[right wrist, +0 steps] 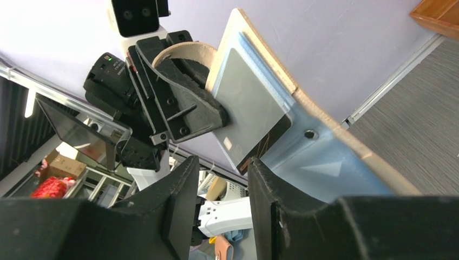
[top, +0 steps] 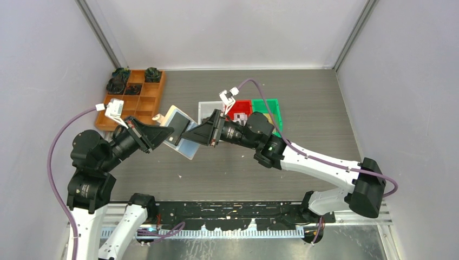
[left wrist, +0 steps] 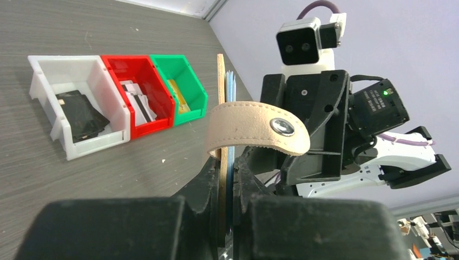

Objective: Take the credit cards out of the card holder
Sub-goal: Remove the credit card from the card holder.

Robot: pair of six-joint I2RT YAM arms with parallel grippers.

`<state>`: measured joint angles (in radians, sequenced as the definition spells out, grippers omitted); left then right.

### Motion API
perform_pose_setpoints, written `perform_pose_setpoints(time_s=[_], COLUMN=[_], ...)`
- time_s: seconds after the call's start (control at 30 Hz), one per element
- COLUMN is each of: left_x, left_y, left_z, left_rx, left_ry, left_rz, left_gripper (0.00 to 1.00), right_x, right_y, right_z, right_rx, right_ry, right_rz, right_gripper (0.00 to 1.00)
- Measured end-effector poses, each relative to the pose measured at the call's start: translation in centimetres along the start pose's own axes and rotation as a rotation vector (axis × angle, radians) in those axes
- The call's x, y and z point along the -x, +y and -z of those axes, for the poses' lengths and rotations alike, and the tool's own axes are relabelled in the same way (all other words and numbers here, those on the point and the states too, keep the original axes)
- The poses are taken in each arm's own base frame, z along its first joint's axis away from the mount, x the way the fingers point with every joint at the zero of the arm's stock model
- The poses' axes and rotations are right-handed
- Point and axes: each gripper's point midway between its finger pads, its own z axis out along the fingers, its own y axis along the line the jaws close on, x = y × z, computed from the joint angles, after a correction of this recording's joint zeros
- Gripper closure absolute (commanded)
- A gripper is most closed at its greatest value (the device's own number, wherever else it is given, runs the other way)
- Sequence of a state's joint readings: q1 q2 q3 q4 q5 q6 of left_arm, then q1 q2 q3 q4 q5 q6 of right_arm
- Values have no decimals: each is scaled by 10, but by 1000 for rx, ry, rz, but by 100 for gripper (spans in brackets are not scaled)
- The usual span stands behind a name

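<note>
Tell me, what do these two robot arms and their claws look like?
The left arm and right arm are white tubes with bulky black joints. The left gripper and right gripper are black and wedge-shaped, each topped by a white camera box. A purple cable loops along each arm.

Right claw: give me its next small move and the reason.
Probably close the right claw on the card. Its corner sits between the open jaws, and the left claw is shut on the holder, steadying it, so the card could then be pulled out.
</note>
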<state>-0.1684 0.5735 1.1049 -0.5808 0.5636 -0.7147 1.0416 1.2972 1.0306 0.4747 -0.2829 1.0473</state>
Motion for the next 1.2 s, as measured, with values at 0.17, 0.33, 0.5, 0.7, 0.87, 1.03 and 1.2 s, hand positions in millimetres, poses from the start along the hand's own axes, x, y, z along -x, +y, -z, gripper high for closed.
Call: perform_pose_setpoints(time_s=[0.17, 0.33, 0.5, 0.7, 0.87, 1.03, 1.2], left_x=[0, 0, 1, 7, 15, 18, 14], left_y=[-1, -2, -2, -6, -4, -4, 0], left_z=[0, 0, -1, -2, 0, -1, -4], left_rx=[-3, -6, -9, -25, -12, -19, -23], left_ry=[1, 0, -3, -29, -78, -95, -91], left_rz=[15, 21, 33, 17, -5, -15, -11], left_gripper=[100, 100, 100, 100, 97, 92, 92], right_x=[-4, -7, -6, -2, 1, 2, 1], right_y=[-7, -13, -10, -7, -12, -9, -12], right_z=[-7, -9, -9, -18, -29, -26, -22], right_rx=[7, -6, 1, 51, 118, 168, 171], right_ry=[10, 21, 17, -4, -37, -60, -72], right_rz=[-22, -30, -32, -75, -140, -168, -171], right_gripper=[57, 56, 57, 68, 85, 96, 99])
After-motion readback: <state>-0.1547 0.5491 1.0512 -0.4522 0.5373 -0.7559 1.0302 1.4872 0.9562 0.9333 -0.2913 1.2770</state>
